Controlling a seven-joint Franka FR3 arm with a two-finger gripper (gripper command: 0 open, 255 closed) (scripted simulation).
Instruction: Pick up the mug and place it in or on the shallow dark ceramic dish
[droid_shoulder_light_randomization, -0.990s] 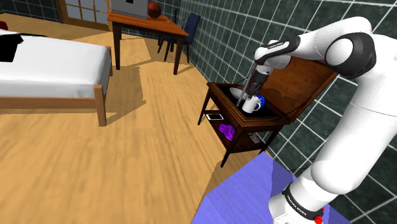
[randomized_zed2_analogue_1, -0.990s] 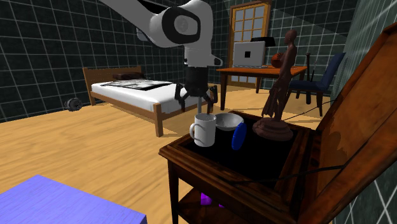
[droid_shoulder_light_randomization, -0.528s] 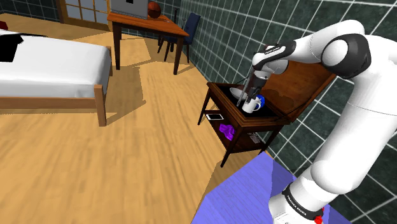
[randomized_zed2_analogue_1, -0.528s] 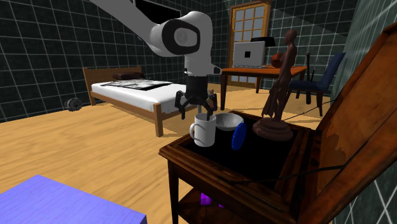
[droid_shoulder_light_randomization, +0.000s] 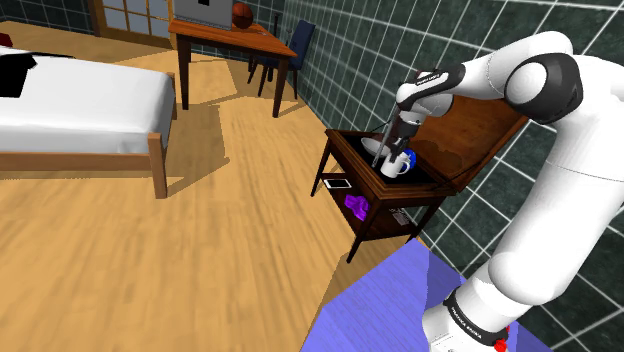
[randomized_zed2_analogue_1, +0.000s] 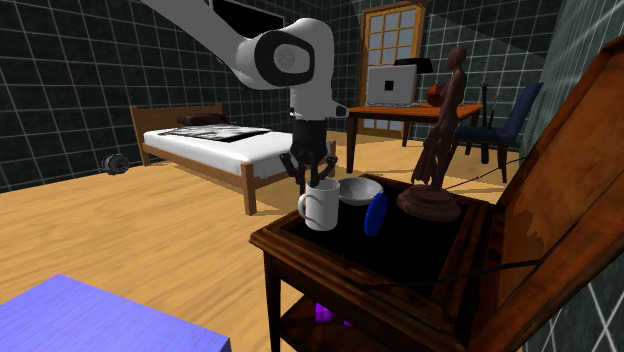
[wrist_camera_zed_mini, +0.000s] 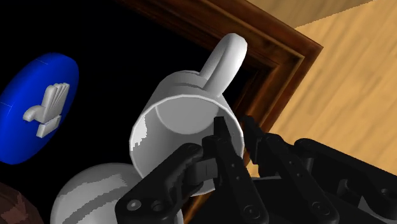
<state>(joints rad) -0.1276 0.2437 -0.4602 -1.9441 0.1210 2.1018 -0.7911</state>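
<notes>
In the second exterior view, your gripper (randomized_zed2_analogue_1: 312, 178), spread wide half a second ago, has closed: its fingers now pinch the rim of the white mug (randomized_zed2_analogue_1: 320, 207), one inside, one outside. The mug stands at the table's (randomized_zed2_analogue_1: 300, 250) left corner. Just right of it sits the pale dish (randomized_zed2_analogue_1: 358, 191), then a blue disc (randomized_zed2_analogue_1: 375, 213). The grasp looks made, so lifting probably comes next.

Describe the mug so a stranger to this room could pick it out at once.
Find the wooden side table with the black top and raised lid. At one corner stands the white mug, the gripper clasping its rim. Unlike the pale bowl, blue disc and brown statuette beside it, it has a handle.
</notes>
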